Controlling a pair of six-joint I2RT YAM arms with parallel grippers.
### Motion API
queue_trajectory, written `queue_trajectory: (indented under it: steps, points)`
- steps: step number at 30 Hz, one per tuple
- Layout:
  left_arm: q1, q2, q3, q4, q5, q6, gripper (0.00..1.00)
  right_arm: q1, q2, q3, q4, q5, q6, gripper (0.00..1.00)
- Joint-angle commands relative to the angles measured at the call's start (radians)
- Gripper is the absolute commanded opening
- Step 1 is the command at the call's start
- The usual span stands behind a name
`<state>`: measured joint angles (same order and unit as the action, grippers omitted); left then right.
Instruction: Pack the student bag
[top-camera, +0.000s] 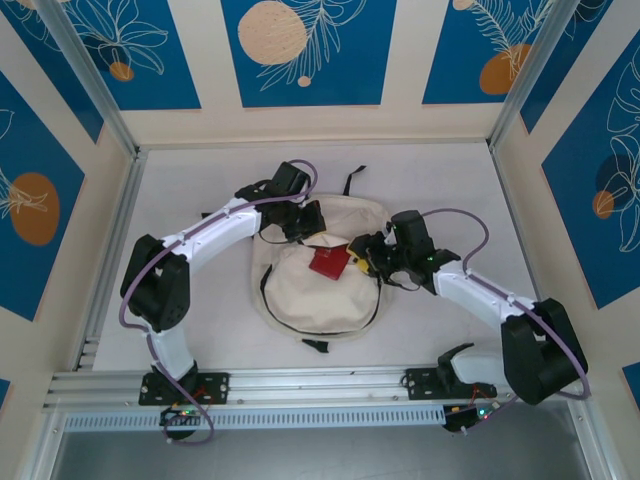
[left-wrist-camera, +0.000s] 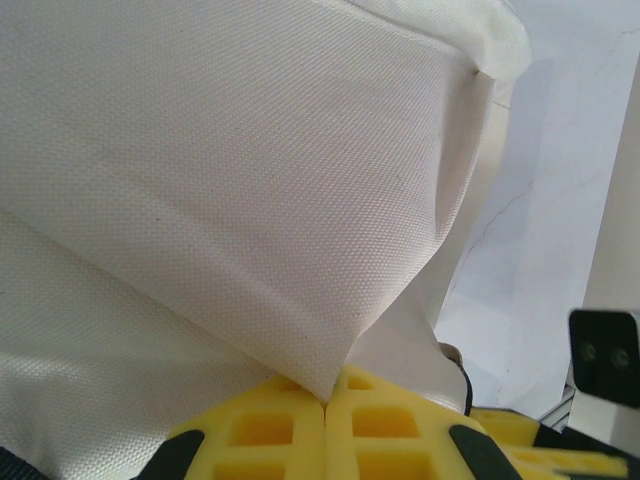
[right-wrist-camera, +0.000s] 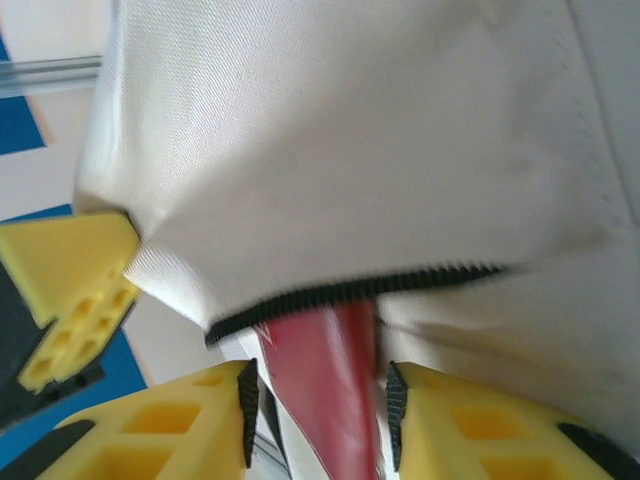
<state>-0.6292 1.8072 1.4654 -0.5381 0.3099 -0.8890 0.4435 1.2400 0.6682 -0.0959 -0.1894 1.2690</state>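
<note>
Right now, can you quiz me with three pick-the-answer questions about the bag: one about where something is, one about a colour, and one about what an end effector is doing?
1. Where is the red thing?
A. At the bag's opening
B. On the floor
C. On the wall

2. What colour is the bag's zipper?
A. Blue
B. Green
C. Black

3. What is the left end effector doing?
A. Standing wide open
B. Shut on bag cloth
C. Holding a cup

Answers:
1 A: the red thing pokes out at the zipper edge.
2 C: the teeth show black against the cream cloth.
3 B: its fingers meet with a fold of cloth pinched between them.
</note>
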Motion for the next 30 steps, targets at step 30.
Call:
queue_trajectory:
  steps: [30]
  points:
    - [0.009,-0.132,-0.092,0.012,0.036,-0.004,0.00,0.122,0.114,0.041,0.155,-0.026,-0.097,0.18]
